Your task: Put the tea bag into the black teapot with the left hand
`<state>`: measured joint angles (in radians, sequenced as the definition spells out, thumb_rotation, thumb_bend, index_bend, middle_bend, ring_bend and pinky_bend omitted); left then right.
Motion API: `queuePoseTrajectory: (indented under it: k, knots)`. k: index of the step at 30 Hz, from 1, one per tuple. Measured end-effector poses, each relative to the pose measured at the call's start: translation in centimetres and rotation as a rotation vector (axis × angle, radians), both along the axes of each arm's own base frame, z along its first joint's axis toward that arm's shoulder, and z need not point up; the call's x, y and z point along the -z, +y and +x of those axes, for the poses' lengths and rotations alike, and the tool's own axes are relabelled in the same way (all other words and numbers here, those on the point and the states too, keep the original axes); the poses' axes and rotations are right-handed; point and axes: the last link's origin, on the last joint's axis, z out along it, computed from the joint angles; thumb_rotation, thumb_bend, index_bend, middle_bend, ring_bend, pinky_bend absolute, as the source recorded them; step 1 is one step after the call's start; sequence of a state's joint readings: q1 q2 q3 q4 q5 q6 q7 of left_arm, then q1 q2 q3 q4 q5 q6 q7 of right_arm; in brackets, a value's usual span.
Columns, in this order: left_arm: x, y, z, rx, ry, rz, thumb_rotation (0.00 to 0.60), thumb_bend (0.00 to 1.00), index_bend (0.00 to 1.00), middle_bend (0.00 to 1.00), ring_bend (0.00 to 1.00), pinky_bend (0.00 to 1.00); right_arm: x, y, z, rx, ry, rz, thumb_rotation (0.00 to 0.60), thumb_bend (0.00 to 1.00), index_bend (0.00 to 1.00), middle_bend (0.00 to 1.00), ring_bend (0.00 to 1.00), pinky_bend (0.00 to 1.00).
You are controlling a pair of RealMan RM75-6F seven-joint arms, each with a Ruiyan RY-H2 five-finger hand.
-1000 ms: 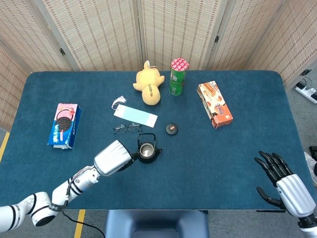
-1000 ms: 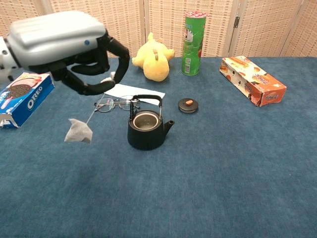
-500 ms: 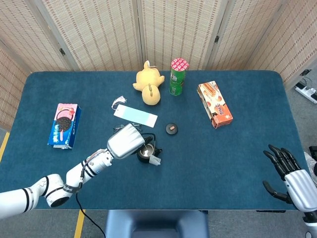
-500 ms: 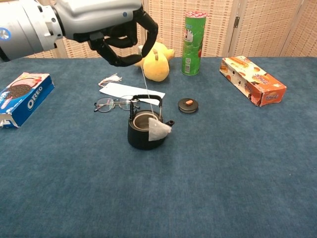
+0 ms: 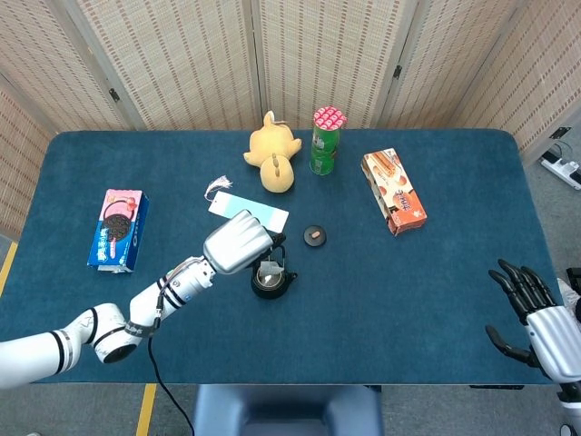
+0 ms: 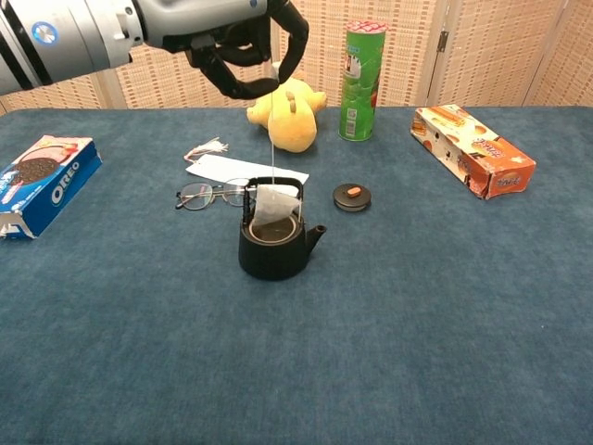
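Right now the left hand (image 6: pixel 243 42) is raised well above the black teapot (image 6: pixel 274 243), its fingers curled in and pinching the string of the tea bag (image 6: pixel 274 206), so the bag dangles on a long line rather than being carried in the palm; that height is what lets the bag hang plumb and be guided by the string alone. The tea bag sits just at the mouth of the pot, framed by the upright handle, and from the chest view its lower edge seems to dip into the opening, though whether it has actually entered or only hangs in front of the rim is hard to say. The pot stands open near the middle of the blue table (image 5: pixel 436 300) because its lid (image 6: pixel 352 196) lies apart, just to the right and a little farther back, leaving the opening free. A pair of glasses (image 6: pixel 214 195) rests just left of the pot, with a white card (image 6: pixel 232 169) beyond it, both clear of the bag's path. The right hand (image 5: pixel 536 320) waits at the near right corner of the table, fingers spread and holding nothing, since the task gives it no part. Judging by this, lowering the bag is the step in hand.
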<state>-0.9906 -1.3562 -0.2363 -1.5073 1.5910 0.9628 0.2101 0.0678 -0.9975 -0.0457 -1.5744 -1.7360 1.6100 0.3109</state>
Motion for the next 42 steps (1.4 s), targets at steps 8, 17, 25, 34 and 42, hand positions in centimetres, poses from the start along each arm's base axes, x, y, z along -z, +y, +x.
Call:
queuePoseTrajectory:
  k: [8, 17, 25, 34, 42]
  knots:
    - [0.3, -0.1, -2.2, -0.041, -0.003, -0.033, 0.6, 0.54, 0.67, 1.0, 1.0, 1.0, -0.2, -0.2, -0.2, 0.016, 0.0, -0.012, 0.6, 0.39, 0.0, 0.0, 0.0, 0.0]
    - [1.5, -2.4, -4.6, -0.034, 0.021, -0.091, 0.6, 0.54, 0.67, 1.0, 1.0, 1.0, 0.0, 0.1, 0.0, 0.003, 0.001, -0.011, 0.6, 0.39, 0.0, 0.0, 0.0, 0.0]
    - [2.6, -4.8, -6.3, -0.053, 0.059, -0.145, 0.6, 0.54, 0.66, 1.0, 1.0, 1.0, 0.3, 0.5, 0.3, -0.021, 0.008, 0.012, 0.6, 0.39, 0.0, 0.0, 0.0, 0.0]
    - [4.8, -9.2, -11.0, -0.135, -0.008, -0.243, 0.6, 0.54, 0.67, 1.0, 1.0, 1.0, 0.3, 1.0, 0.5, -0.041, 0.006, 0.018, 0.6, 0.39, 0.0, 0.0, 0.0, 0.0]
    - [6.0, -11.0, -14.0, -0.236, -0.07, -0.311, 0.6, 0.54, 0.64, 1.0, 1.0, 1.0, 0.6, 1.0, 0.5, -0.046, 0.015, 0.029, 0.6, 0.39, 0.0, 0.0, 0.0, 0.0]
